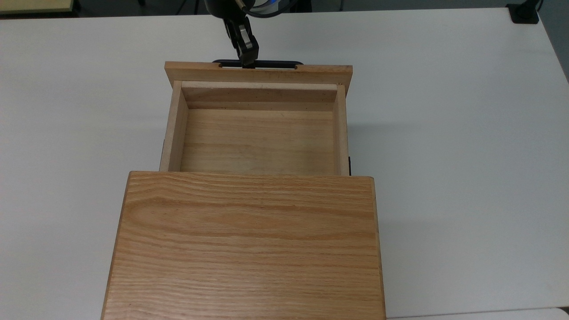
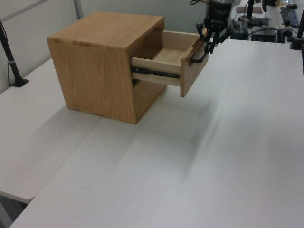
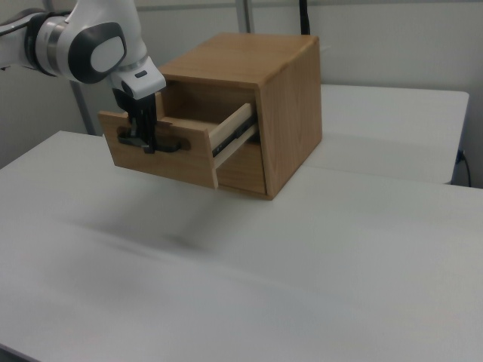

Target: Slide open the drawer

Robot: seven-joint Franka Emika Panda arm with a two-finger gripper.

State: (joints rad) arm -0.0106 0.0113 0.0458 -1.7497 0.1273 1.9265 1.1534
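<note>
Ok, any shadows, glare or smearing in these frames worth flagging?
Top view: soft shadow on the table at the drawer's right, no glare. Left view: grey streaks smear the tabletop below the drawer front. Right view: similar dark smudge under the drawer; the hand reads sharp.

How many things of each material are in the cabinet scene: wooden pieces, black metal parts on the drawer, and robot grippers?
Wooden pieces: 2, the cabinet and the drawer
Black metal parts on the drawer: 3, the bar handle and the two side rails
Robot grippers: 1, the gripper at the handle
Total: 6
</note>
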